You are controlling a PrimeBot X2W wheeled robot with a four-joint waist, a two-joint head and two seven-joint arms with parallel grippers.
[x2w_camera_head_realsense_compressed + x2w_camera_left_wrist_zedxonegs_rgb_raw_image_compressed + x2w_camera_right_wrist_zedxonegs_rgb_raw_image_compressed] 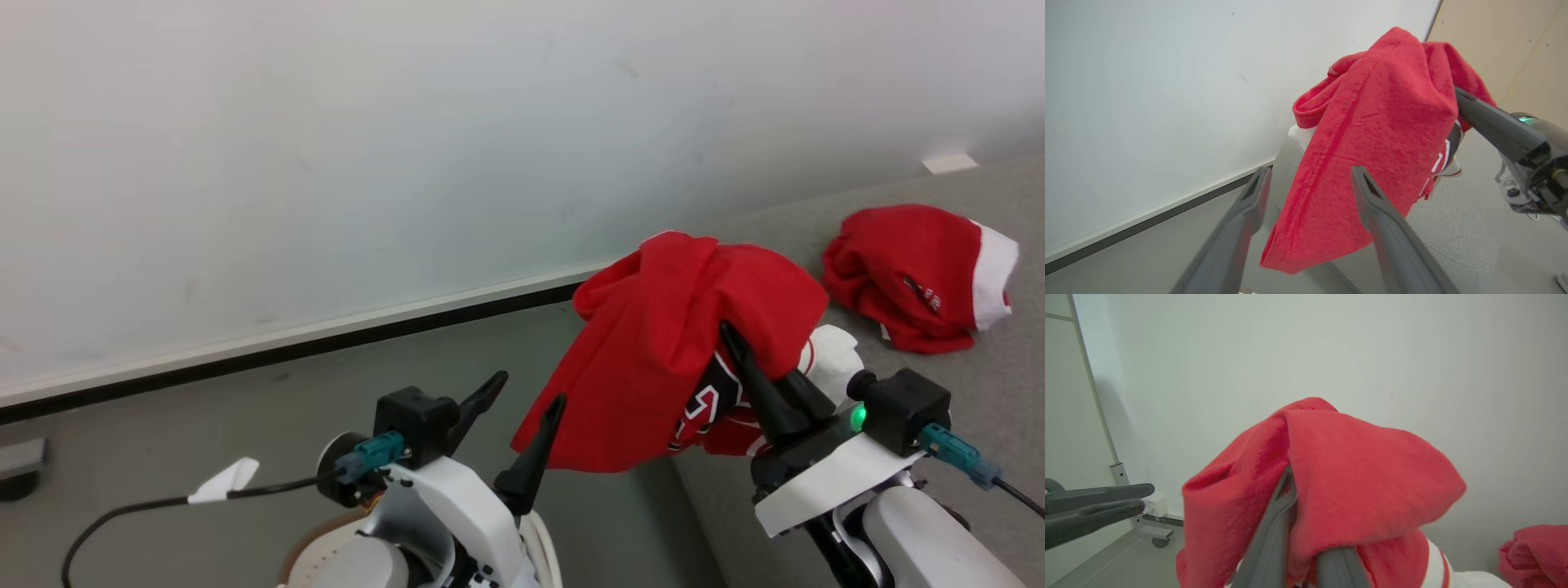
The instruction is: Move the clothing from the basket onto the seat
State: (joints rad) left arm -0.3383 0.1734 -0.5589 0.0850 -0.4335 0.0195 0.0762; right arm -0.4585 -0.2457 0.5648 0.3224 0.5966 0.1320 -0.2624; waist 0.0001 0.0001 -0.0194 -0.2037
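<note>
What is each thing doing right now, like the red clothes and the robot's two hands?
right gripper: shut on the held garment.
held garment: in the air, draped over the right gripper's fingers, hanging down.
left gripper: open, holding nothing.
other garment: crumpled, lying on the seat.
seat: bears the other garment.

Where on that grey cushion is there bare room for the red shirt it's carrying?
The light grey fabric seat is bare between the crumpled red garment lying on it and the robot's right arm, and in a strip behind that garment by the wall. Its left edge is crowded by the hanging red garment.
</note>
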